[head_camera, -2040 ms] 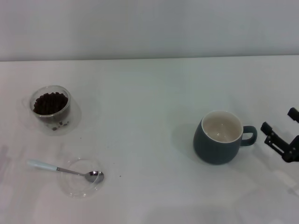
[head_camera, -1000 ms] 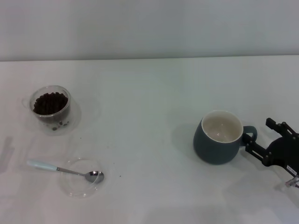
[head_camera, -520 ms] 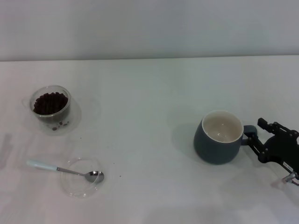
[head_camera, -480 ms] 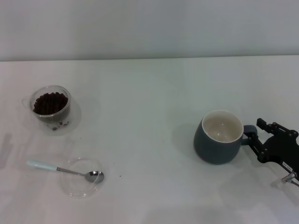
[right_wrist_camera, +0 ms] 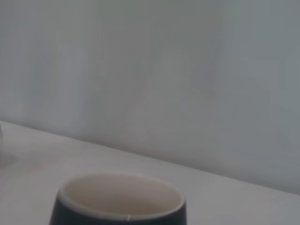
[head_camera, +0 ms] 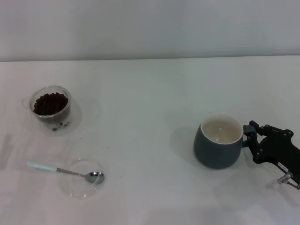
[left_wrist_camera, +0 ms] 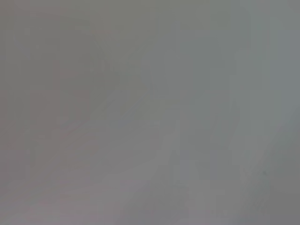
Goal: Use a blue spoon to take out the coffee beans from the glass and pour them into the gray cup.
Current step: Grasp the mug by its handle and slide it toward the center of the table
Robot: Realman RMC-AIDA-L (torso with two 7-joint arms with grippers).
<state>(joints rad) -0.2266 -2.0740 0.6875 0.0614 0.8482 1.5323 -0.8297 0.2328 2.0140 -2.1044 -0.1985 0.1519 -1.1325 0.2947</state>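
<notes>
The gray cup stands right of centre, upright and empty, with a cream inside; it also shows close up in the right wrist view. My right gripper is at the cup's right side, with its fingers closed around the loop handle, which is hidden between them. The glass holds the coffee beans at the far left. The blue spoon lies nearer me, handle pointing left, bowl resting on a flat clear saucer. My left gripper is out of view.
The white table ends at a pale wall behind. A few dark specks lie near the saucer. The left wrist view shows only a blank grey surface.
My right gripper has moved left from the table's right edge onto the cup's handle. The cup has shifted slightly toward me. The glass, spoon and saucer have not moved.
</notes>
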